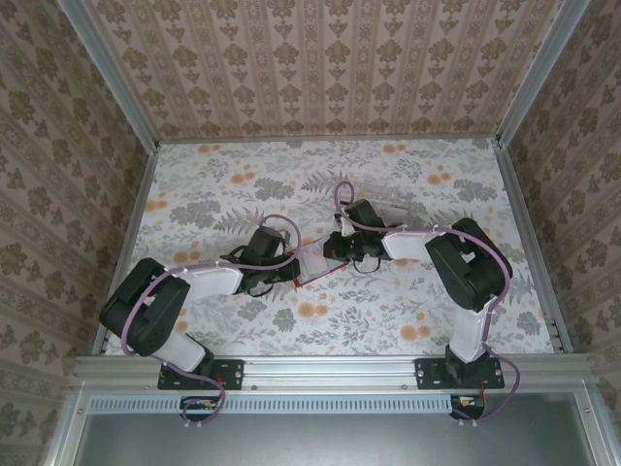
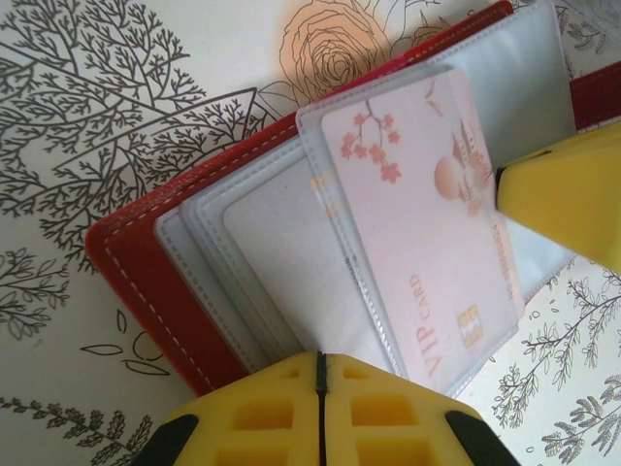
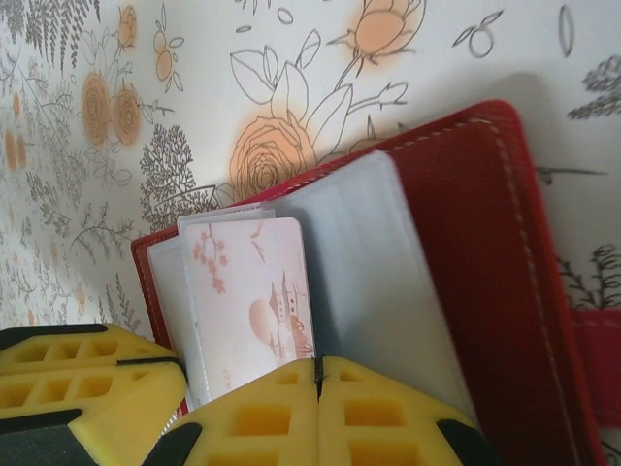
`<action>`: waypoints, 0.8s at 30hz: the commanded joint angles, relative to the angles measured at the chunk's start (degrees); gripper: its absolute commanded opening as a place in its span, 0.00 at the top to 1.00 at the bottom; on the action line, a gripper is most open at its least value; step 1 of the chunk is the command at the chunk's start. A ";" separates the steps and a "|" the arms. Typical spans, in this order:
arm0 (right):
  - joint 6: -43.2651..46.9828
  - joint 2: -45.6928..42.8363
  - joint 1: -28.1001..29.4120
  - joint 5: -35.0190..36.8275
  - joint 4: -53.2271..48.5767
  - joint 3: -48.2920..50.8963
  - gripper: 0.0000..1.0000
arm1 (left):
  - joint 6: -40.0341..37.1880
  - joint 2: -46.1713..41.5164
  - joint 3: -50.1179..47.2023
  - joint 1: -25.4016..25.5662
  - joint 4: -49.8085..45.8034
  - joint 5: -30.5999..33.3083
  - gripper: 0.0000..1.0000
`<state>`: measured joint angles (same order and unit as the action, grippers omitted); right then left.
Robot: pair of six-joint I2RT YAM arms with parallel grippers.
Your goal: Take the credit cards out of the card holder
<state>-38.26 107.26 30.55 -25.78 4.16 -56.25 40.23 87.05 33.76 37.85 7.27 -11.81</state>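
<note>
While left pincer (image 2: 320,388), right pincer (image 3: 317,383) grip card holder (image 2: 126,262), credit card (image 2: 417,252) lengthwise toward former

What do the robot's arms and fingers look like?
The left arm and right arm have chunky black joints and white tubes, with loopy lilac cables. The fingers are bright yellow blocks with little square holes.

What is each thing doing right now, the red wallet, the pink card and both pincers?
card holder: open, pockets fanned out.
credit card: in a clear pocket, not out yet.
left pincer: shut on the card holder's edge.
right pincer: shut on the credit card.
</note>
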 commanded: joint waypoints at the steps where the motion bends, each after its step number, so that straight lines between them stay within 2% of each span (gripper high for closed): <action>1: 2.16 0.49 -0.49 -0.69 -2.63 -2.32 1.00 | -1.29 1.46 0.17 -0.32 -4.10 0.41 0.92; 10: 4.82 1.13 -1.01 -2.64 -5.98 -5.10 1.00 | -1.52 1.38 0.09 -0.32 -3.97 0.29 0.92; 13: 6.22 0.49 -1.01 -2.78 -6.93 -4.58 0.93 | -1.96 1.28 0.23 -0.41 -4.35 0.59 0.92; 20: 10.72 -4.68 -1.10 5.76 -9.82 0.53 0.79 | -4.13 2.45 0.73 -1.11 -5.43 0.64 0.92; 24: 10.88 -6.17 -0.72 8.00 -9.38 3.85 0.79 | -5.84 2.94 1.66 -1.59 -6.86 1.00 0.92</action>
<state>-29.23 103.24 29.82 -21.30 -3.44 -54.52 37.19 88.07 35.16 36.97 6.20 -12.23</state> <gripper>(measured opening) 0.206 0.081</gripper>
